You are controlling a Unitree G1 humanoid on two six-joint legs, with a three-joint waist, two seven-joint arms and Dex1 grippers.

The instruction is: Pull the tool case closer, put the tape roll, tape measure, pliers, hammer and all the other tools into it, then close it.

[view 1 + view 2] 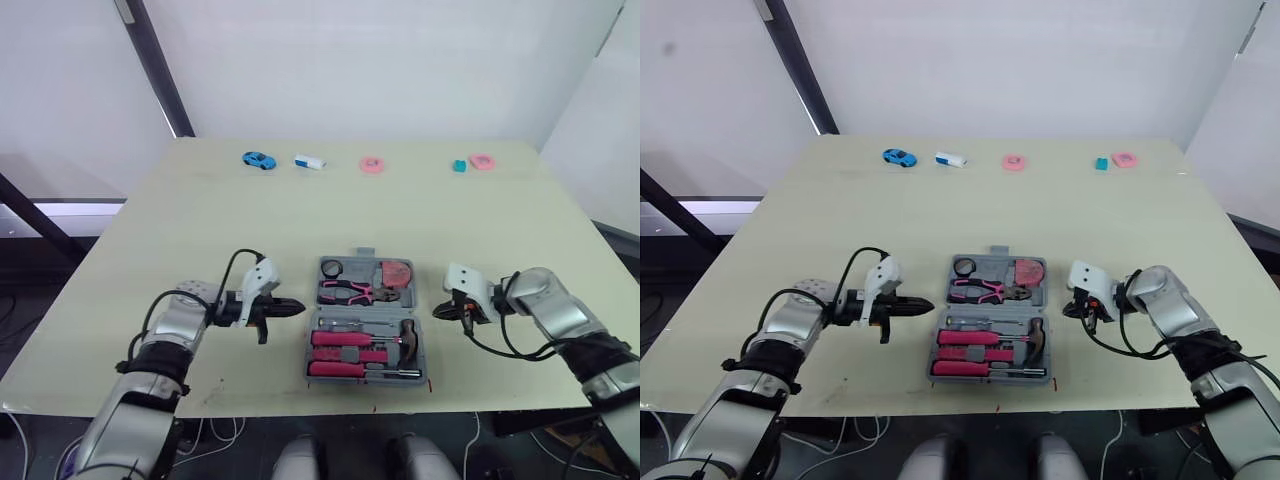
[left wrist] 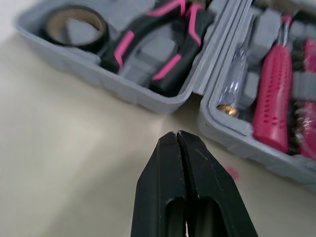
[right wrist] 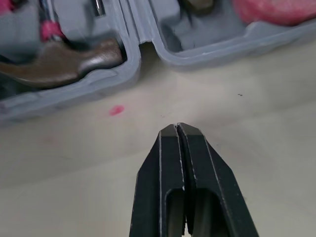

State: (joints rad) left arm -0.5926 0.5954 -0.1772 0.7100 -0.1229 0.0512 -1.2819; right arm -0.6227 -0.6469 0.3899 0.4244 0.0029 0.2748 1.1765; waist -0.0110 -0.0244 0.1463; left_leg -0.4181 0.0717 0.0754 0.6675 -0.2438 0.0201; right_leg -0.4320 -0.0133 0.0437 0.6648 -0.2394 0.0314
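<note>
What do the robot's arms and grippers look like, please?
The left arm and right arm are silver-grey, with rounded shells and black bands. A white angular housing sits at each wrist, with loose black cables looping alongside. The left gripper and right gripper each have two glossy black fingers tapering to a narrow tip.

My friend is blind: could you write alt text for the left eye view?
An open tool case, holding pink-handled tools, lies on the table near its front edge, between the left hand and right hand, both shut. Small objects line the far edge.
</note>
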